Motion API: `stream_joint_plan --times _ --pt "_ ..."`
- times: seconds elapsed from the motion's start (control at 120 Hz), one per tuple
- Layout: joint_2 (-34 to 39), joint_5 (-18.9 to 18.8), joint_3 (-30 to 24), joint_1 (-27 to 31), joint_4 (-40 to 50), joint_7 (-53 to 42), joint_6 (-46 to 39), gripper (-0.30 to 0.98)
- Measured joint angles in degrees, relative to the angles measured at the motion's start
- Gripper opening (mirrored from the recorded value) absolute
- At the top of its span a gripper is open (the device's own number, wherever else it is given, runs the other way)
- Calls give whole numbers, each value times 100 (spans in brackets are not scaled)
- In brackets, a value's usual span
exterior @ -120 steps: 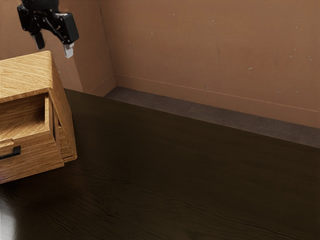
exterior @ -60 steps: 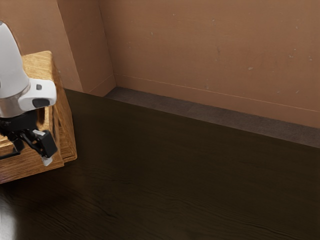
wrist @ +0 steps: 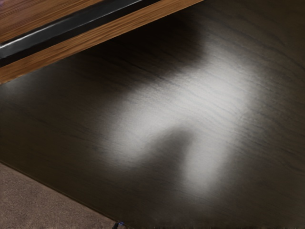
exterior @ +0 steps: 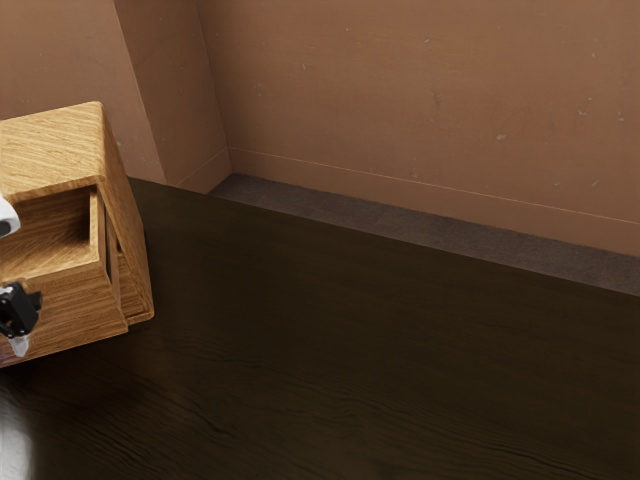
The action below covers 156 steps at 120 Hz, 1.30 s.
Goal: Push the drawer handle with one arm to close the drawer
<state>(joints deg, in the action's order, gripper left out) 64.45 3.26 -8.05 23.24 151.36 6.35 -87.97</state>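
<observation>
At the exterior view's left edge, part of my gripper (exterior: 18, 318) is in sight, in front of the drawer front, near the black handle's end; whether they touch I cannot tell. The wooden drawer (exterior: 75, 309) stands pulled out of its cabinet (exterior: 60, 150), its inside showing from above. In the wrist view the long black handle (wrist: 76, 29) runs slantwise along the wooden drawer front (wrist: 102, 37).
The dark table (exterior: 380, 350) stretches from the cabinet toward the exterior view's right. Its edge (wrist: 57, 191) and the floor beyond show in the wrist view. A brown wall (exterior: 420, 110) stands behind.
My gripper came down from above the cabinet to the drawer front, then moved toward the exterior view's left. The drawer looks unmoved.
</observation>
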Motion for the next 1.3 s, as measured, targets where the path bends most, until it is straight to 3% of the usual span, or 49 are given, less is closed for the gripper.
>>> stream_joint_plan --times 0.083,0.333,0.525,0.783,1.3 --pt "-7 2 6 88 8 7 70 60" --pt "-343 55 115 319 -102 45 36 18" --pt "-791 103 128 391 -303 118 -98 0" --pt "-1215 110 144 523 -479 190 -409 -8" --pt "-1840 48 170 775 -579 244 -1060 -10"
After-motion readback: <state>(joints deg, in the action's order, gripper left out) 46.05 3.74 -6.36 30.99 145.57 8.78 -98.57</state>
